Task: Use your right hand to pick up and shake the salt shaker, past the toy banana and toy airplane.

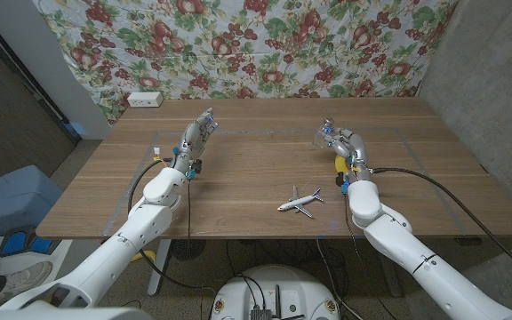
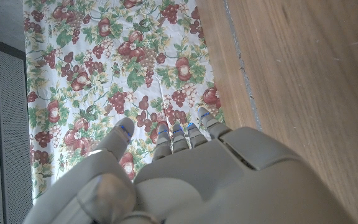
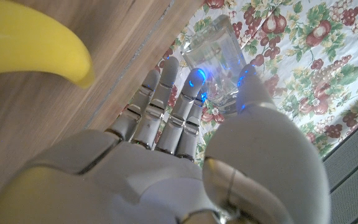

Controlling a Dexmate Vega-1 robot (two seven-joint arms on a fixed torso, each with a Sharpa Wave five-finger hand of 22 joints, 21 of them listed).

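- Right hand (image 1: 332,140) is over the far right part of the table (image 1: 247,173), fingers wrapped round the salt shaker (image 3: 215,61).
- Right wrist view: the shaker is clear glass, pinched between fingers (image 3: 185,106) and thumb, just off the fingertips.
- Toy banana (image 3: 27,43) lies just beside that hand, partly hidden under the wrist.
- Toy airplane (image 1: 300,201) sits nearer the front edge, apart from the hand.
- Left hand (image 1: 199,133) holds nothing, fingers straight, hovering over the far left.

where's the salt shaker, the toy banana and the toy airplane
salt shaker (image 3: 213,59), right wrist view, clear glass body
toy banana (image 3: 27,46), right wrist view, yellow curved body
toy airplane (image 1: 300,201), head view, white fuselage
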